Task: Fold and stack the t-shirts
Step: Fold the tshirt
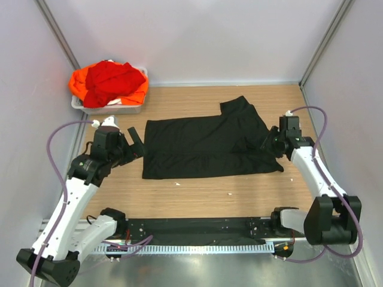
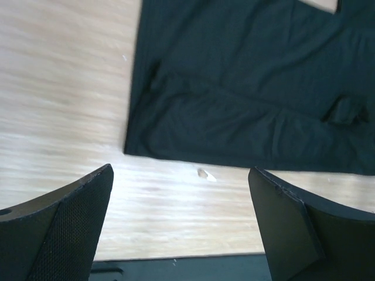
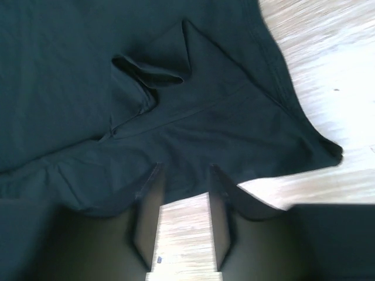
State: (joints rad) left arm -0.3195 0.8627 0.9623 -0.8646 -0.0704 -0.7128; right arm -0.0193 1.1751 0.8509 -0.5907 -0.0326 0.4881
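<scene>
The light wooden table [image 1: 197, 203] is being covered at its middle by a flat black cloth t-shirt [image 1: 203, 146]. A red cloth t-shirt [image 1: 111, 81] and a bright orange cloth t-shirt [image 1: 76, 84] are being held heaped in a white plastic tub [image 1: 111, 109], far left. The left gripper [image 2: 180, 171] is being held wide beside the black shirt's left edge, and the right gripper [image 3: 185, 168] narrowly apart at its right hem.

White tub [image 1: 119, 109] sits at the wooden table's [image 1: 197, 200] far-left corner.
</scene>
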